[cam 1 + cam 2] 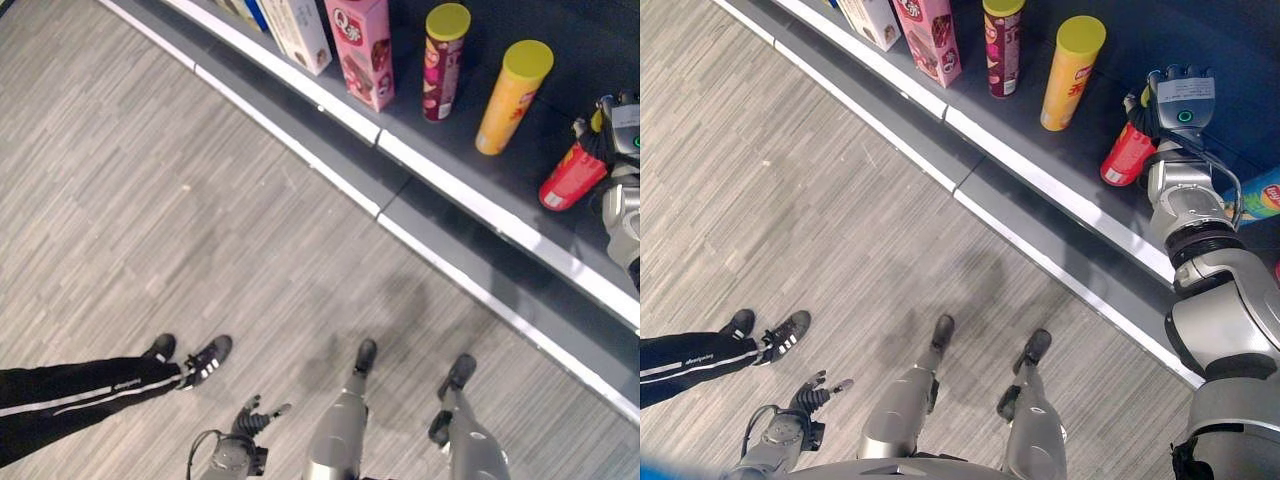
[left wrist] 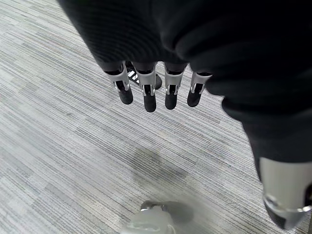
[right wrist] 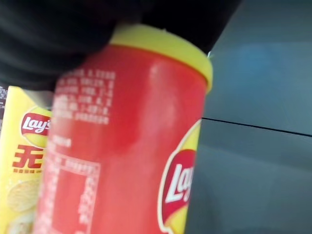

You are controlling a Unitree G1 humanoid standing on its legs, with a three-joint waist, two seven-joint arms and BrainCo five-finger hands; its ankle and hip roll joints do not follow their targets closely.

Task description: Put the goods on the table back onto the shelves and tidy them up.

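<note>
A red chip can with a yellow lid leans tilted on the dark shelf board; it also appears as the red can at the right edge and close up. My right hand is at its lid end, fingers curled round the top. Beside it stand a yellow chip can and a dark red can, both upright. My left hand hangs low over the floor, its fingers straight and holding nothing.
A pink box and a white box stand further left on the shelf. A blue-green can lies right of my right arm. The shelf's white front edge runs diagonally. A person's shoes stand on the grey floor at left.
</note>
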